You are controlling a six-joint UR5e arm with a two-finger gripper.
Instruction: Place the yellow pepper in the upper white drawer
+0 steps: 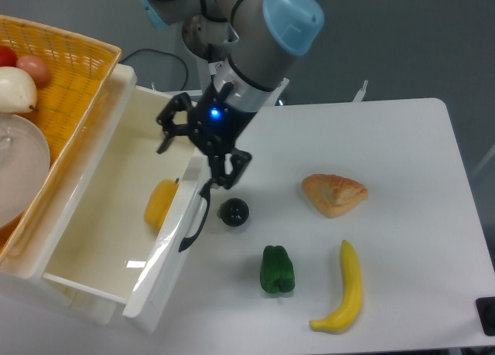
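The yellow pepper [161,203] lies inside the open upper white drawer [100,216], against its front wall near the black handle [195,222]. My gripper [197,155] hangs above the drawer's front right corner, just above and to the right of the pepper. Its fingers are spread apart and hold nothing; one black finger [172,123] is over the drawer, the other over the front wall.
A yellow woven basket [62,69] with fruit and a white plate sits at the left behind the drawer. On the white table lie a dark round object [233,213], a green pepper [277,270], a banana [345,288] and a pastry [334,194].
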